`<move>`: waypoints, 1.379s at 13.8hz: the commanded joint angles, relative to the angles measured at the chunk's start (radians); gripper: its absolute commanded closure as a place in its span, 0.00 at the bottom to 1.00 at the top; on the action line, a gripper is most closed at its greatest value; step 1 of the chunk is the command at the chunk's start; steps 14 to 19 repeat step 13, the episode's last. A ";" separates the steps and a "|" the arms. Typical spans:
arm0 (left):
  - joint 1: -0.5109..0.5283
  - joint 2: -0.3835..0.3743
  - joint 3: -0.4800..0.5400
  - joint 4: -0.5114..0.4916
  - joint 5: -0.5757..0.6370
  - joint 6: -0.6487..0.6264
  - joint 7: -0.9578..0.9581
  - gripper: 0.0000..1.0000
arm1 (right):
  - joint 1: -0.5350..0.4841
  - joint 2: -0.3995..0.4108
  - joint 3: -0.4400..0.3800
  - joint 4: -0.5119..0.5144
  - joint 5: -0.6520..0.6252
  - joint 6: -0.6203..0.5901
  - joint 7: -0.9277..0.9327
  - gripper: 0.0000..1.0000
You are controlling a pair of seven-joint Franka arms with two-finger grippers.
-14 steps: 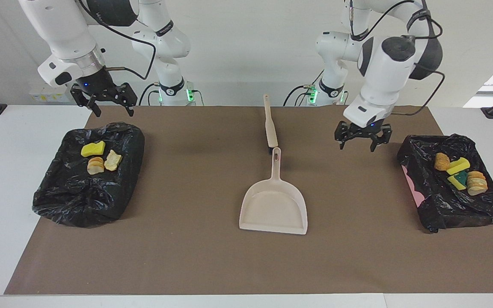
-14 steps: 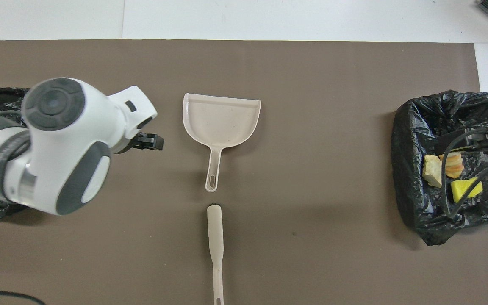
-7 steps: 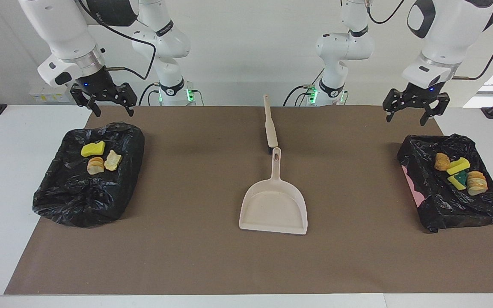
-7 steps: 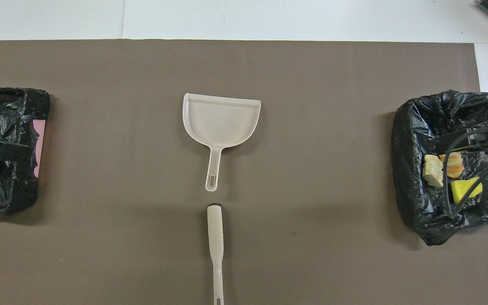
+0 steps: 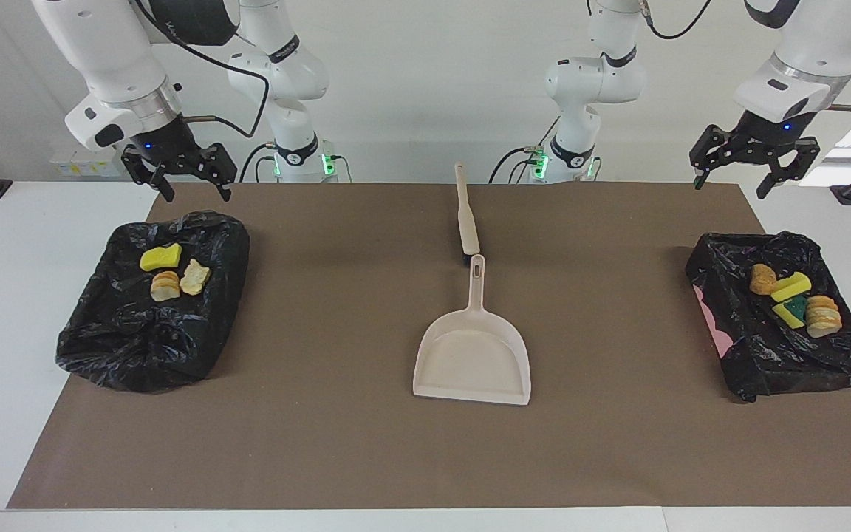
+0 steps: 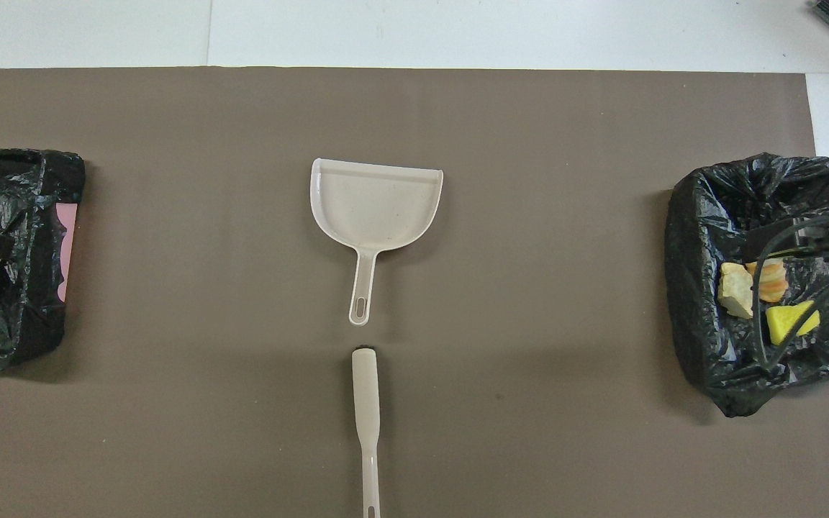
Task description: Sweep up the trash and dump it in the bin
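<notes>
The trash lies in two black-bagged bins. The bin at the right arm's end holds a yellow sponge chunk and two bread pieces. The bin at the left arm's end holds several pieces. Both bins also show in the overhead view, one as the bin with trash and the other as the bin. My right gripper hangs open and empty over the mat's corner beside its bin. My left gripper hangs open and empty, high over the mat's corner at its own end.
A beige dustpan lies mid-mat, its handle pointing toward the robots. The beige brush lies in line with it, nearer the robots, bristle end by the pan's handle. The brown mat covers most of the white table.
My left arm has swung from over the mat between the dustpan and its bin out to its own end of the table and risen. The right arm has stayed still.
</notes>
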 commanded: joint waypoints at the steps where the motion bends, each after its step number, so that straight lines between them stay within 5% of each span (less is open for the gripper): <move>1: 0.025 0.007 -0.001 0.023 -0.021 -0.023 -0.014 0.00 | -0.006 0.008 0.005 0.016 0.009 -0.015 0.013 0.00; 19: 0.022 -0.016 -0.003 -0.008 -0.017 -0.032 -0.126 0.00 | -0.006 0.008 0.006 0.016 0.009 -0.015 0.013 0.00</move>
